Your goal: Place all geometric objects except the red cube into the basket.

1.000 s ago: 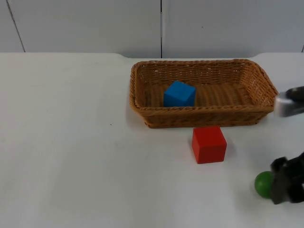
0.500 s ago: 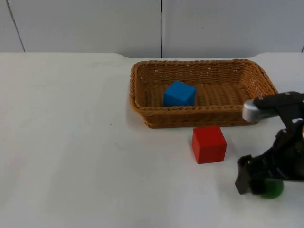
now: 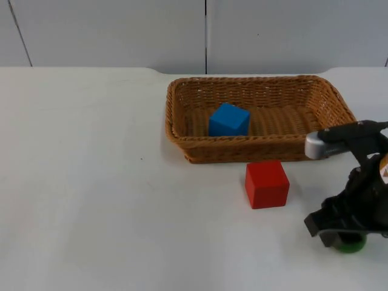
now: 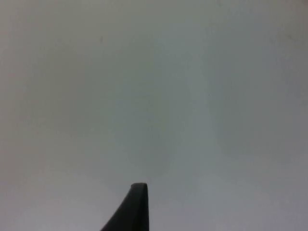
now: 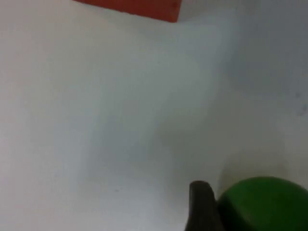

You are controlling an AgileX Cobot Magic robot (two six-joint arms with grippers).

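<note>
A green ball (image 3: 350,245) lies on the white table at the front right, mostly covered by my right gripper (image 3: 345,233), which is closing on it. Up close, one black fingertip (image 5: 199,208) sits right beside the green ball (image 5: 263,204). The red cube (image 3: 267,183) rests on the table just in front of the wicker basket (image 3: 182,140), and its edge (image 5: 139,7) shows beyond the ball. A blue cube (image 3: 229,120) lies inside the basket, left of its middle. My left gripper (image 4: 143,207) waits above bare table.
The grey partition wall (image 3: 194,33) closes off the table behind the basket. The left half of the table (image 3: 85,182) is free room. The table's front edge is close to the ball.
My right gripper came in from the right edge over the green ball, then shifted a little lower onto it. The ball rolled slightly to the right. The cubes and basket stayed put.
</note>
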